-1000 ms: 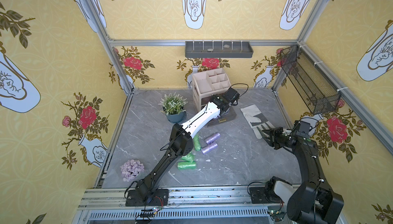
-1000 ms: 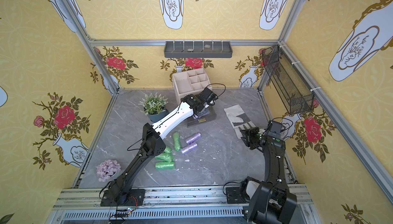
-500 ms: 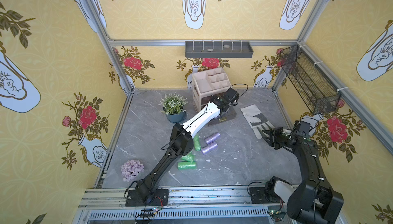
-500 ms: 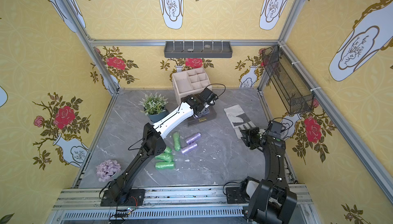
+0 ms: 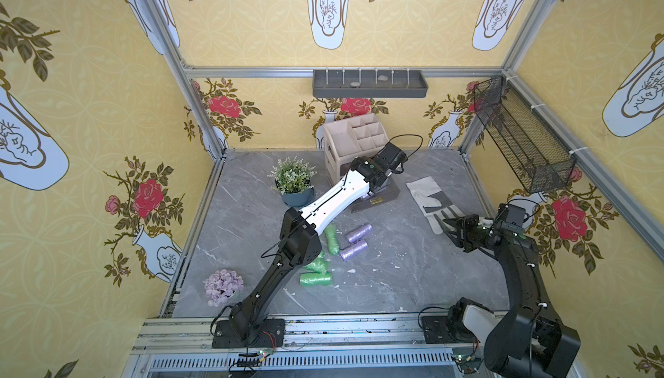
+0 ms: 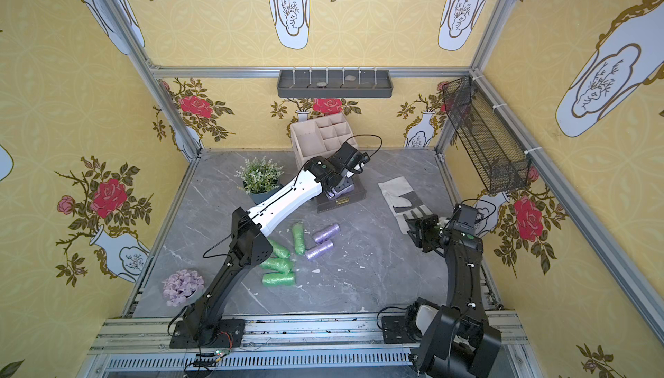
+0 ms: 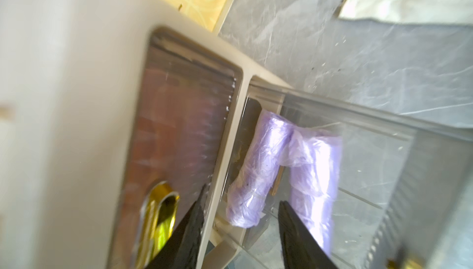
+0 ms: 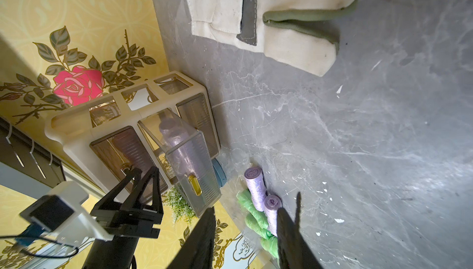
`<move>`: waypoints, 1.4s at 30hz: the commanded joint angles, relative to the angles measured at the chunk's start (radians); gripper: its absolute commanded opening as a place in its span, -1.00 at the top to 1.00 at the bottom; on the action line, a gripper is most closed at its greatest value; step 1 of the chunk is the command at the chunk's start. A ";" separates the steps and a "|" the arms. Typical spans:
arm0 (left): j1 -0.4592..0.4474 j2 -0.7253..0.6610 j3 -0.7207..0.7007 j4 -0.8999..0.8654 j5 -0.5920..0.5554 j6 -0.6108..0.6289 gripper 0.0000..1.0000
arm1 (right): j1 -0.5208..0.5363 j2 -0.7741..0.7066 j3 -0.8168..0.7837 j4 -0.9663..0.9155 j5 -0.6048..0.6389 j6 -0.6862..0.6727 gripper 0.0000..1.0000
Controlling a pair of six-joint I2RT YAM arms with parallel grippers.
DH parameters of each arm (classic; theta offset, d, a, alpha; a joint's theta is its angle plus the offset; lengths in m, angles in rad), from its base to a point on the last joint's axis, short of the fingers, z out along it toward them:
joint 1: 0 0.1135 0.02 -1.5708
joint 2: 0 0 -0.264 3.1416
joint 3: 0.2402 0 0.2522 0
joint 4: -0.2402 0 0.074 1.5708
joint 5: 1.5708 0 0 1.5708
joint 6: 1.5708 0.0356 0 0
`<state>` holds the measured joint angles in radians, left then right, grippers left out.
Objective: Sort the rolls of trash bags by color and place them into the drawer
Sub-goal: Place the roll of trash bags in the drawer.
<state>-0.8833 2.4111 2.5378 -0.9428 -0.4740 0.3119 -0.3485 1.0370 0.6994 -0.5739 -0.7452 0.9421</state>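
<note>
Grey marble tabletop (image 5: 395, 279) holds four green film rolls (image 5: 315, 279) and two lilac ones (image 5: 354, 250); two lilac rolls (image 7: 258, 168) lie in the clear plastic drawer (image 7: 345, 101), pulled out below the left gripper (image 7: 242, 196) — jaws apart, empty. Lilac step seems half done; next, grasp a loose one; right gripper (image 8: 247, 210) hangs parted, empty — arm hides some green, no pink rolls seen.

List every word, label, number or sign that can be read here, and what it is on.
No readable text in any view.
Rolls: plain film, no print seen.
Drawer: gold handle, no label.
Glove: no marking visible.
Wallpaper: roses and vases only, no words.
</note>
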 commanded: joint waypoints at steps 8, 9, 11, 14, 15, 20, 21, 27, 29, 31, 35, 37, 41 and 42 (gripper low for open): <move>-0.026 -0.321 -0.287 0.078 0.127 -0.112 -0.15 | -0.001 -0.065 0.044 -0.043 0.006 -0.013 0.17; -0.027 -0.373 -0.348 0.094 0.138 -0.129 -0.24 | -0.001 -0.075 0.045 -0.044 0.006 -0.011 0.17; -0.026 -0.469 -0.459 0.106 0.176 -0.149 -0.34 | -0.001 -0.091 0.048 -0.048 0.007 -0.006 0.17; -0.025 -0.627 -0.648 0.126 0.206 -0.195 -0.34 | -0.001 -0.112 0.045 -0.063 0.018 -0.003 0.17; -0.026 -0.681 -0.726 0.139 0.222 -0.213 -0.35 | -0.001 -0.119 0.042 -0.067 0.020 -0.003 0.17; -0.026 -0.891 -1.044 0.179 0.301 -0.323 -0.40 | 0.000 -0.137 0.031 -0.080 0.035 -0.002 0.17; -0.026 -0.925 -1.100 0.188 0.321 -0.342 -0.41 | 0.001 -0.143 0.025 -0.080 0.036 0.001 0.17; -0.029 -1.025 -1.326 0.252 0.435 -0.405 -0.39 | 0.003 -0.189 -0.016 -0.076 0.054 0.026 0.16; -0.031 -1.022 -1.363 0.262 0.456 -0.423 -0.36 | 0.005 -0.201 -0.033 -0.073 0.055 0.036 0.16; -0.032 -1.010 -1.394 0.279 0.473 -0.444 -0.34 | 0.005 -0.208 -0.046 -0.069 0.053 0.043 0.16; -0.048 -0.952 -1.423 0.304 0.492 -0.474 -0.29 | 0.007 -0.210 -0.059 -0.070 0.049 0.042 0.16; -0.069 -0.908 -1.419 0.311 0.487 -0.476 -0.28 | 0.006 -0.207 -0.060 -0.073 0.049 0.038 0.17; -0.093 -0.835 -1.409 0.337 0.483 -0.480 -0.24 | 0.006 -0.200 -0.058 -0.075 0.049 0.027 0.17; -0.096 -0.817 -1.405 0.344 0.485 -0.480 -0.22 | 0.006 -0.198 -0.057 -0.076 0.049 0.026 0.16</move>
<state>-0.9745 1.5623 1.1267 -0.6369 0.0010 -0.1577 -0.3420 0.8345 0.6411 -0.6552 -0.6994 0.9752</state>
